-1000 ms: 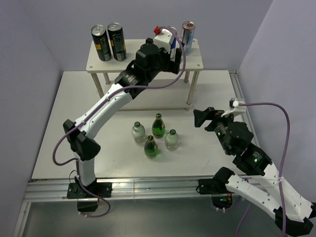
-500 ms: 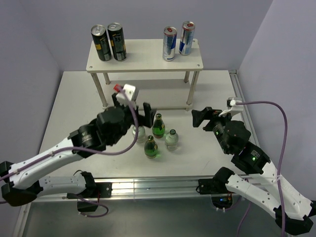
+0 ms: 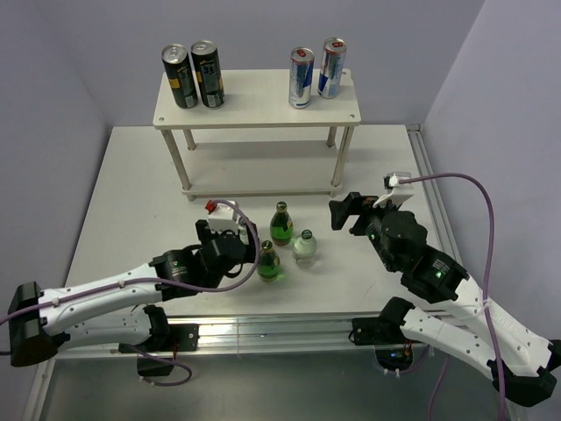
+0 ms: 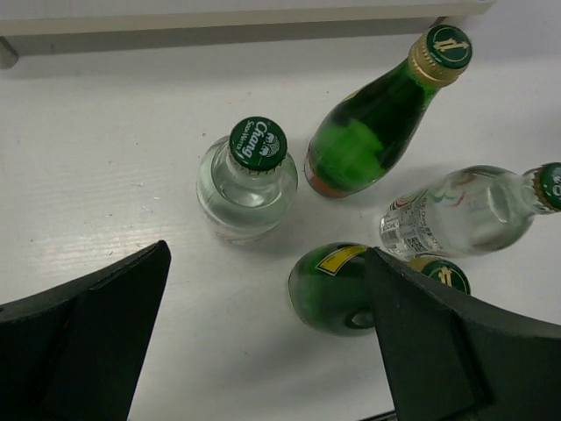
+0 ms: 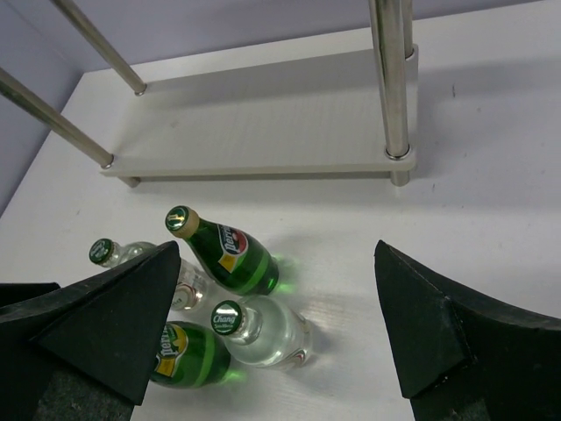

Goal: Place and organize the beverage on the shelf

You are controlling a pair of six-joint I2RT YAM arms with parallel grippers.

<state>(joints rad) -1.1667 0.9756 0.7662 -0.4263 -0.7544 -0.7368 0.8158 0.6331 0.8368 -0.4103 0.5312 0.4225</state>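
My left arm has dropped and pulled back from the shelf. Now my left gripper hangs over the four bottles, jaws wide, nothing held. My right gripper has edged left, gaping and empty too, just right of the cluster. The bottles stand upright, bunched at frame centre, crowding each other. The shelf stands level at upper centre, long axis left to right, black cans top left, blue cans top right.

clear bottle: from above, mostly hidden behind the left pincer
shelf: top board cut off in right wrist view
cans: print too small to read
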